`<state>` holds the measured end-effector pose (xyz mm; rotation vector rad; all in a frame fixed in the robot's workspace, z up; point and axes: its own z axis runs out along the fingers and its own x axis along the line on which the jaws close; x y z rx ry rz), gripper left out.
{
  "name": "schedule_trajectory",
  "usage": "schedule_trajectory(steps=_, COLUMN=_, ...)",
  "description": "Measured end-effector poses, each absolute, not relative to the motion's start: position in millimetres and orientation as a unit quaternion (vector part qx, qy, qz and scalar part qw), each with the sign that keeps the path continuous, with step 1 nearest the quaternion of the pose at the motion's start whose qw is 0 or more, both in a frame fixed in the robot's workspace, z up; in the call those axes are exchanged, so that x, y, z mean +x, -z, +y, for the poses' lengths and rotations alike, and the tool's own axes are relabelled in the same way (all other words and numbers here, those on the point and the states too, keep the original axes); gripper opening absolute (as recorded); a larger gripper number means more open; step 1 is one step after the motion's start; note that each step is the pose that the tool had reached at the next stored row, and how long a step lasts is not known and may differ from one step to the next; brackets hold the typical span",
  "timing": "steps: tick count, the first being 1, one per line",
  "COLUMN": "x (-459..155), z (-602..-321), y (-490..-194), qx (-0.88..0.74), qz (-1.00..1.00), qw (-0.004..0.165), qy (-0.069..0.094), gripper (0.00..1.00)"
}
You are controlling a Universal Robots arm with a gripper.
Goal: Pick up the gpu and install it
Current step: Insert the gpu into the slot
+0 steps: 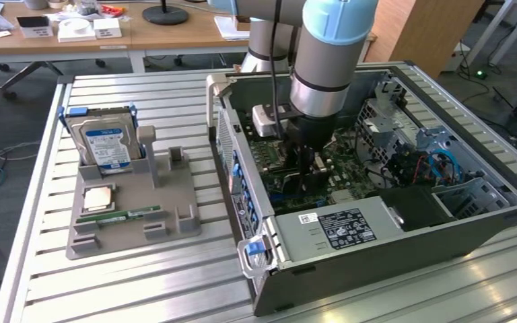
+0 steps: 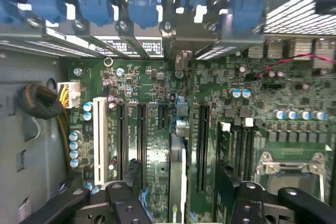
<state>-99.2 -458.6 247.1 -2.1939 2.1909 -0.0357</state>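
Wrist view: the gripper (image 2: 178, 205) hangs wide open and empty, fingers (image 2: 113, 203) either side of the gpu (image 2: 177, 174), seen edge-on, standing in a motherboard (image 2: 152, 103) slot, its lower end cut off.

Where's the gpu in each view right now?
Exterior view: gpu stands in the motherboard, mostly hidden under the pincer.
Wrist view: gpu edge-on in its slot, between the open pincer's fingers.
Shared landmark: blue latches along the case's rear wall.
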Motion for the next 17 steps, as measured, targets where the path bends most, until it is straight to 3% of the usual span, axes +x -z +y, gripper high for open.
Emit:
schedule_trajectory(steps=13, x=-99.2, z=-458.6, y=-305.7, qx=-0.707, qz=0.706, qw=0.02, qy=0.011, gripper=0.69)
schedule_trajectory(steps=17, x=-99.2, z=-458.6, y=-344.4, qx=-0.707, qz=0.706, qw=0.02, qy=0.012, gripper=0.69)
